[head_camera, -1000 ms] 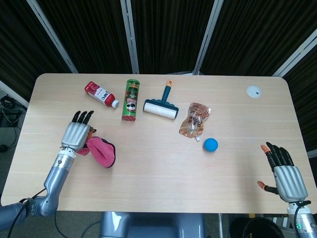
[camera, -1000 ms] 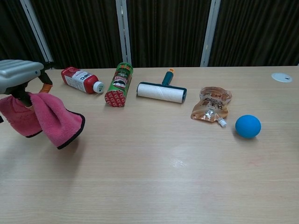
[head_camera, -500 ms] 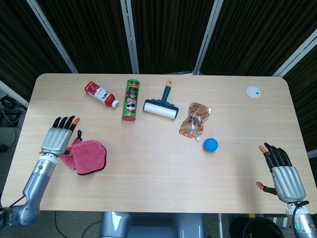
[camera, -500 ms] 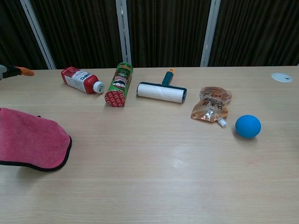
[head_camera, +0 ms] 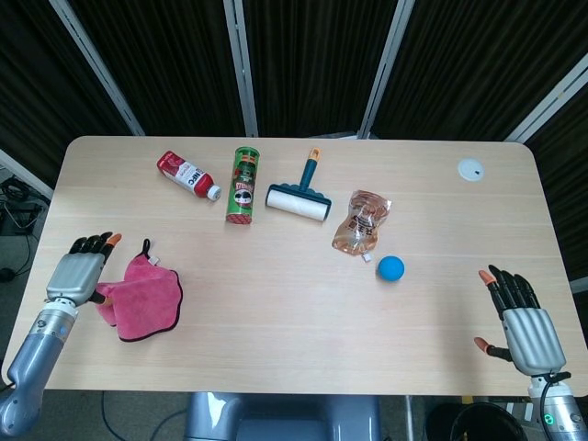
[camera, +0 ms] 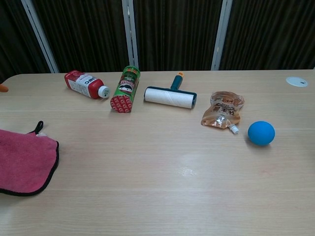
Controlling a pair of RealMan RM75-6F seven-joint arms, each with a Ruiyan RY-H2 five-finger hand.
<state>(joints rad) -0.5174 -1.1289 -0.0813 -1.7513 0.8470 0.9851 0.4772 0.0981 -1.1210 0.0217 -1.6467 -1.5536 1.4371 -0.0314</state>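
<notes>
A pink cloth (head_camera: pixel 142 296) with a dark hem lies flat near the table's front left; the chest view shows the cloth (camera: pixel 24 162) at its left border. My left hand (head_camera: pixel 81 274) sits at the cloth's left edge with its fingers stretched out. Only an orange fingertip (camera: pixel 2 88) of it reaches into the chest view. My right hand (head_camera: pixel 522 317) hovers at the front right corner, fingers spread, holding nothing. The blue ball (head_camera: pixel 390 267) is the thing nearest to it.
Along the back lie a red bottle (head_camera: pixel 186 175), a green chip can (head_camera: pixel 243 184), a lint roller (head_camera: pixel 299 200) and a clear pouch (head_camera: pixel 361 222). A white disc (head_camera: pixel 470 168) sits at the far right. The table's left edge (head_camera: pixel 41 239) runs close by my left hand.
My left hand drew back to the left, the cloth sliding left with it and spreading flat. The right hand barely moved.
</notes>
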